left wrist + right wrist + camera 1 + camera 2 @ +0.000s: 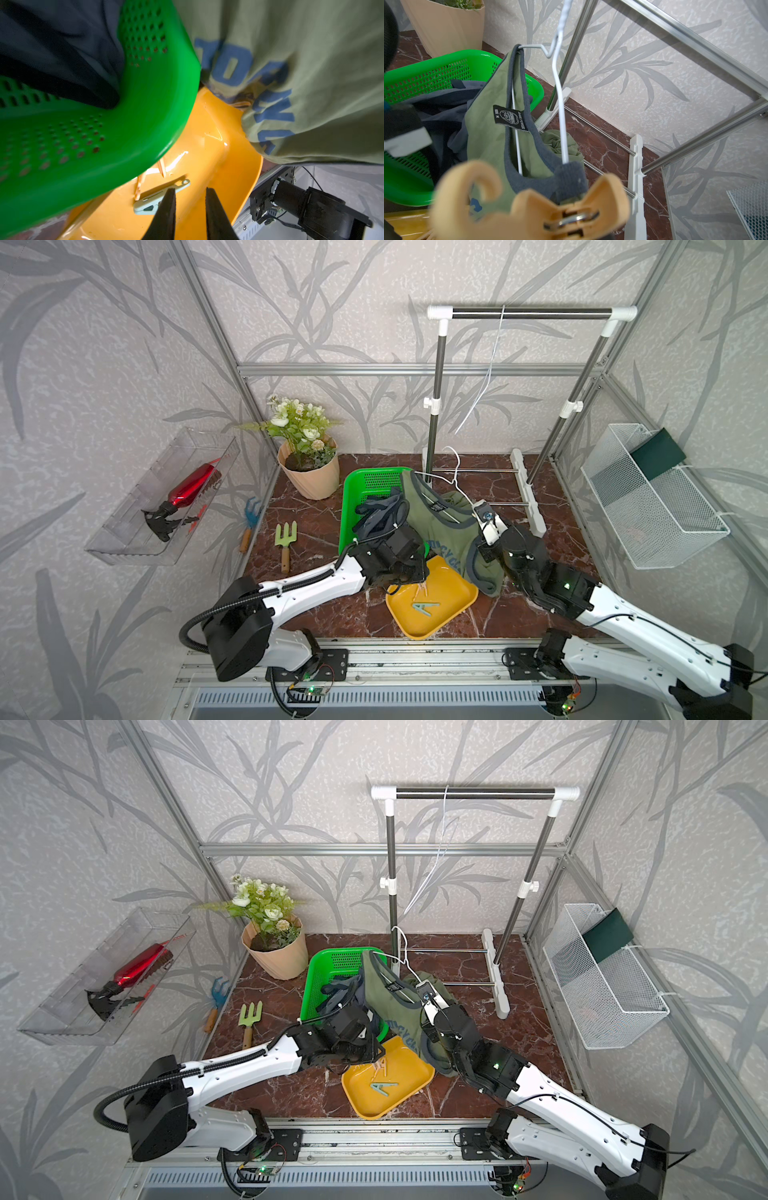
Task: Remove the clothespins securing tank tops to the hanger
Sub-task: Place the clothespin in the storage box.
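Left claw (190, 193) hovers low over the yellow tray (453, 587), fingers parted, nothing between them. The teal clothespin (424, 608) lies in the tray with pale clothespins (420, 590) beside it, count unclear. Slate-blue tank top (380, 510) sits bunched in the green basket (365, 481). Right claw (482, 510) is at the shoulder of the white hanger (560, 116), which hangs on no rail. We read it as closed on the tan clothespin (550, 207), though the pin hides its fingers in the wrist view. That pin bites the navy strap (571, 178) of the olive tank top (444, 526); it is the only pin we see on a garment. Risks, as we judge them: pulling before the pin's mouth spreads fully would drag strap and hanger along; a weak pinch could let the spring flick the pin onto the counter (340, 622); the olive hem drapes over the tray's edge, so a released pin may land on cloth and slide off.
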Tool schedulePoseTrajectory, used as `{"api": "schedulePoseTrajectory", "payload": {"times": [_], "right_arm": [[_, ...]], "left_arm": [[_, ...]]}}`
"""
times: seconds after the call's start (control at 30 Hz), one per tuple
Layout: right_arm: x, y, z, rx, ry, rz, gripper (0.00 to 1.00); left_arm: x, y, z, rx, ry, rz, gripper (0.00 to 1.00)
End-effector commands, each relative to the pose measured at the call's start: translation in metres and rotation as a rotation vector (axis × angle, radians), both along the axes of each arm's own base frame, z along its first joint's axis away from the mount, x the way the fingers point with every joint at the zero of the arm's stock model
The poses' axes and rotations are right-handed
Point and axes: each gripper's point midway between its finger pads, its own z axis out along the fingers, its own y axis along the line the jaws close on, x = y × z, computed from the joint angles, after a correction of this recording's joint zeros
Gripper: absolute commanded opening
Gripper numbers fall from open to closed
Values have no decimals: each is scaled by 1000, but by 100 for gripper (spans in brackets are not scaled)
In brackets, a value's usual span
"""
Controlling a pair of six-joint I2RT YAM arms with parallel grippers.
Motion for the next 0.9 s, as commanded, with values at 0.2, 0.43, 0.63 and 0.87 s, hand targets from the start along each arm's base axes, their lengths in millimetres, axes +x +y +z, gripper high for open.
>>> {"api": "schedulePoseTrajectory", "payload": {"times": [0.2,0.43,0.63,0.87], "right_arm": [[-5,-3,24,67,-31,22,0],[-12,-7,34,84,-29,70,0],[-27,3,38,103,1,199,0],[-40,6,49,138,34,282,0]], "left_arm": [[-15,-39,-29,-2,25,-41,57],[-10,-21,-3,86,-50,-68,81],[20,30,74,230,-279,-46,78],[80,108,166,197,-408,111,81]]}}
